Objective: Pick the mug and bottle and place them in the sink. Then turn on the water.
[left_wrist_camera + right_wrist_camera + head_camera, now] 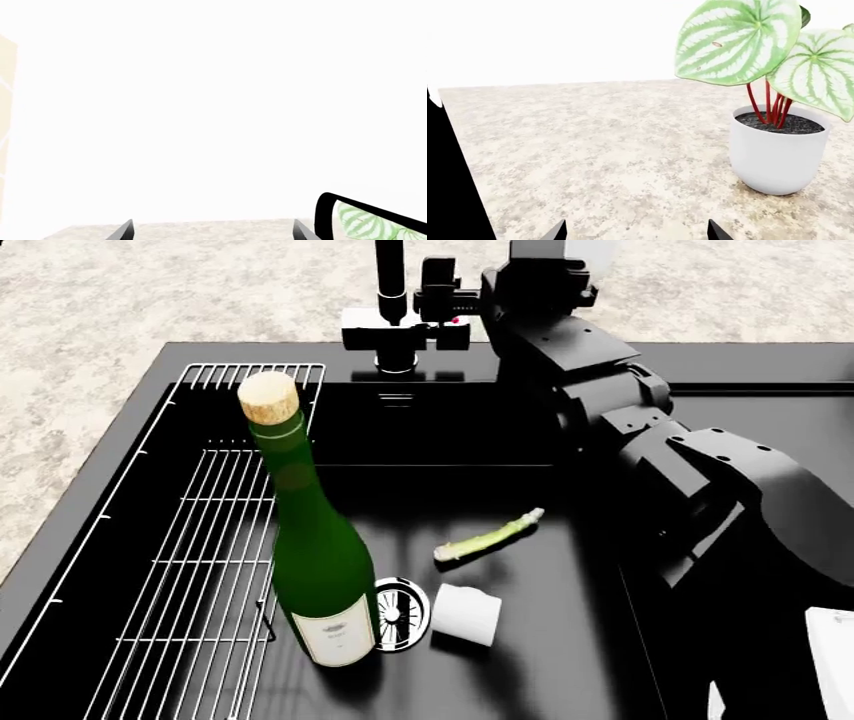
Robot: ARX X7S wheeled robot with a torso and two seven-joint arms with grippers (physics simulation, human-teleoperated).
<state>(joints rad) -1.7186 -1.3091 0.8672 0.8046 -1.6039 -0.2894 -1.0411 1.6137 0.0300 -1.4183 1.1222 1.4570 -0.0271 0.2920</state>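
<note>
head view: the tall dark green glass wine bottle with a cream label and tan cork stood upright inside the large glossy black rectangular sink, its base just beside the round steel drain. the small plain white mug lay on its side on the basin floor, just on the other side of the drain. a pale green vegetable stalk lay nearby, apart from both. a white wire rack covered the basin's left part.

both items appeared placed, so the step in hand was judged to be turning on the water; no stream was visible beneath the tall black faucet. the right arm reached up to the faucet base, its gripper visible to the head camera.

right wrist view: the right gripper showed two dark fingertips spread apart with nothing between them, facing speckled stone counter and a white pot holding a striped-leaf plant. left wrist view: the left gripper was likewise released and empty.

to do the step well, the right gripper would need to meet the faucet's handle squarely and move it steadily, clear of the bottle.
</note>
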